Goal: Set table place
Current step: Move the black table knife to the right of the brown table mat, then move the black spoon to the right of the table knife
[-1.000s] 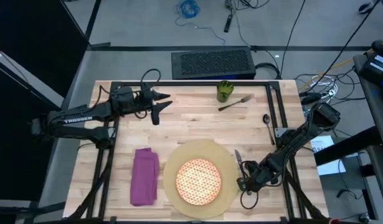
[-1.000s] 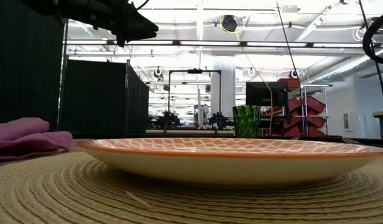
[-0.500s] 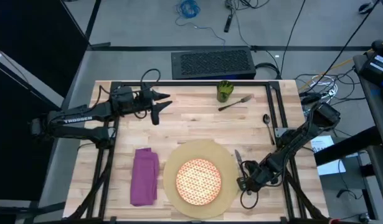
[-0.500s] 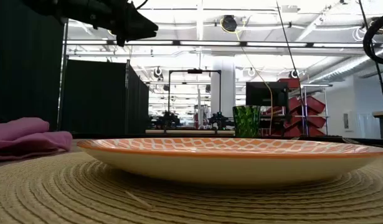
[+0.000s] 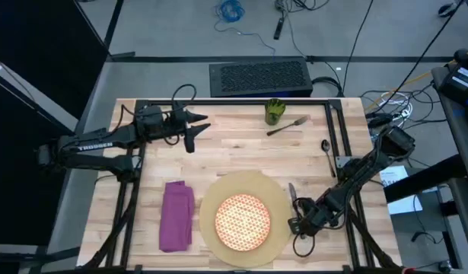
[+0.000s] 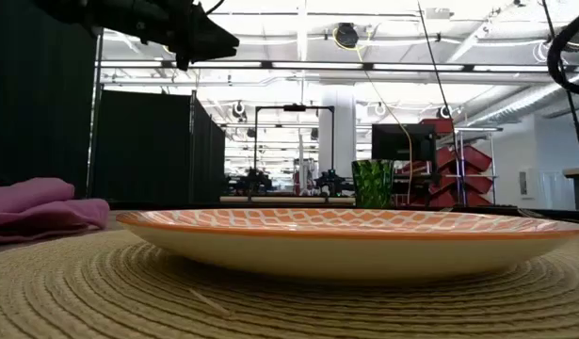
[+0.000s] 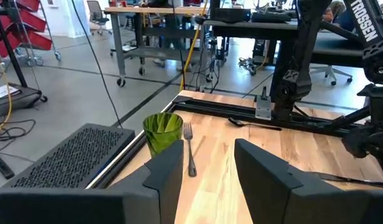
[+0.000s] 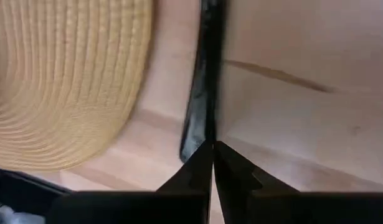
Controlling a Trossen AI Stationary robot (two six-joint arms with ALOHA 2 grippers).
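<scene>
Steel is what my right gripper [image 5: 296, 225] has under its shut, empty fingers: the knife [image 8: 202, 81], lying flat on the table [image 5: 234, 148] just beside the right rim of the tan mat [image 5: 245, 186]. In my right wrist view the 2 fingertips [image 8: 197, 163] meet at the near end of the dark blade, so I judge them closed on each other, not on it, though the contact itself is hard to read at this angle. The blade runs alongside the mat's edge, which is where a knife belongs in a place setting.

Centred on the mat sits the orange-and-white plate [image 5: 242, 220], and the purple napkin [image 5: 176, 215] lies folded on the wood to the mat's left, apart from it, ready to take the fork.

Farther off, my left gripper [image 5: 194, 125] hovers above the far-left part of the table with its fingers apart and nothing held. Its wrist camera looks toward the green cup [image 7: 162, 131] at the far edge, with the fork [image 7: 190, 148] on the boards just beside it. A spoon [image 5: 326, 152] rests by the right-hand rail. Cup and fork are well apart from the mat, so both remain to be brought in.
</scene>
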